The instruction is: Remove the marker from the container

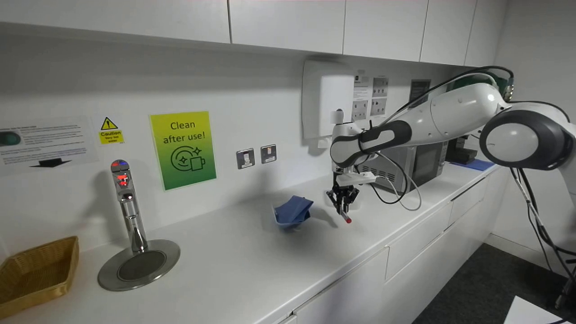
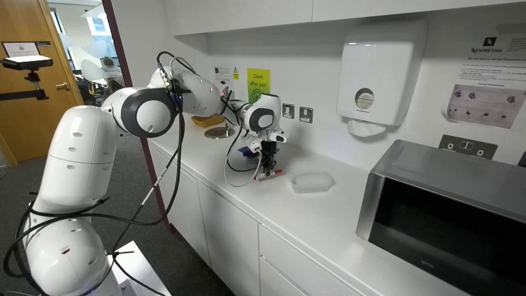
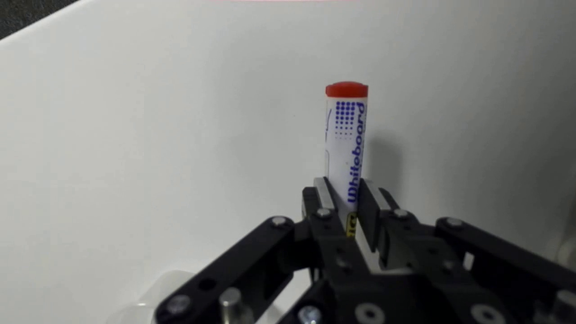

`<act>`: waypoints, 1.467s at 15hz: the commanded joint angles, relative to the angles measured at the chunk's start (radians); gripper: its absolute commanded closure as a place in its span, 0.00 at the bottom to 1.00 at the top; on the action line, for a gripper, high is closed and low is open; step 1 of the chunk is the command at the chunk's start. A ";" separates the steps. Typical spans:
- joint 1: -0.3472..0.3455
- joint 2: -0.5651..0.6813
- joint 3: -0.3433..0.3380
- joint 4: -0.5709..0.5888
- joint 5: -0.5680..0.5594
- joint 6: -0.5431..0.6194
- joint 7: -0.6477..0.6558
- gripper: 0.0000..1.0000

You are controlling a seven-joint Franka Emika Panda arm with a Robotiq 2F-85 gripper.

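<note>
The marker (image 3: 346, 135) has a white body with red ends and "Whiteboard" printed on it. My gripper (image 3: 343, 183) is shut on it, with a finger pad on each side of its body. In both exterior views the gripper (image 1: 343, 208) (image 2: 268, 169) holds the marker (image 1: 345, 217) (image 2: 273, 174) roughly level, low over the white counter. The blue container (image 1: 292, 212) stands apart from the gripper; it looks like folded blue material in a translucent bowl. It is partly hidden behind the gripper in an exterior view (image 2: 248, 152). Its inside cannot be seen.
A clear plastic box (image 2: 312, 182) stands on the counter (image 2: 304, 222) close to the gripper; its edge shows in the wrist view (image 3: 148, 299). A grey microwave (image 2: 444, 213) stands beyond it. A tap (image 1: 130, 211) and a tan basket (image 1: 40, 274) are at the far end. Cupboards (image 1: 288, 22) hang above.
</note>
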 commanded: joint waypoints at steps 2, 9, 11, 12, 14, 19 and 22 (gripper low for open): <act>-0.025 -0.070 0.018 -0.092 -0.001 0.040 -0.052 0.95; -0.040 -0.072 0.023 -0.098 0.006 0.036 -0.104 0.95; -0.040 -0.070 0.023 -0.096 0.006 0.035 -0.110 0.95; -0.040 -0.068 0.023 -0.094 0.006 0.034 -0.113 0.95; -0.040 -0.064 0.023 -0.089 0.005 0.034 -0.117 0.95; -0.045 -0.041 0.020 -0.068 0.004 0.029 -0.113 0.95; -0.050 -0.029 0.019 -0.058 0.005 0.027 -0.113 0.95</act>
